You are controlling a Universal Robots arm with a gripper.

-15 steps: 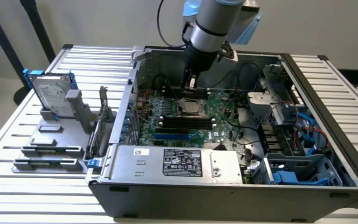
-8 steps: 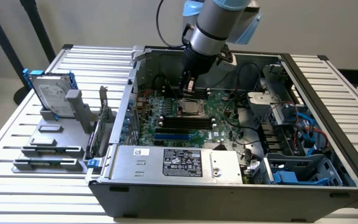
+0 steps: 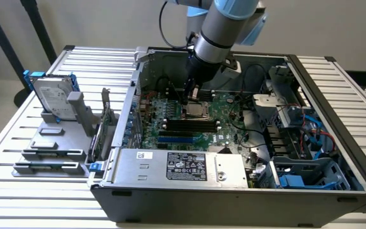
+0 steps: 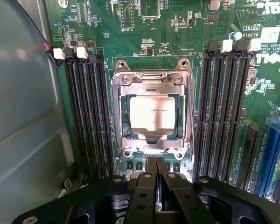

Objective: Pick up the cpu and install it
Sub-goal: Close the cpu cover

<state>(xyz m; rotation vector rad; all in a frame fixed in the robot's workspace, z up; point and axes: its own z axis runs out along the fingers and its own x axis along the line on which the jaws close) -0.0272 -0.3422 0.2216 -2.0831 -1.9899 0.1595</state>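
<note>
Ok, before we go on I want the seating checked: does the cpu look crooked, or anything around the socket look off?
Nothing stands out. The cpu lies square in its socket, with its edges parallel to the metal frame and no corner riding up. The tool is shut just off the socket's edge, most likely holding something thin.

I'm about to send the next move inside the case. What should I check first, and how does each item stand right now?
1. cpu in place: ok, it lies flat and square inside the socket frame.
2. gripper carrying nothing: not ok, it is shut, most likely on something thin, with its tips at the frame's edge.
3. Tips touching the frame: cannot tell.
4. Socket frame locked down over the cpu: cannot tell.
5. memory slots beside the socket: ok, nothing stands in them.
6. Red and black cable: ok, it lies apart from the socket.
</note>
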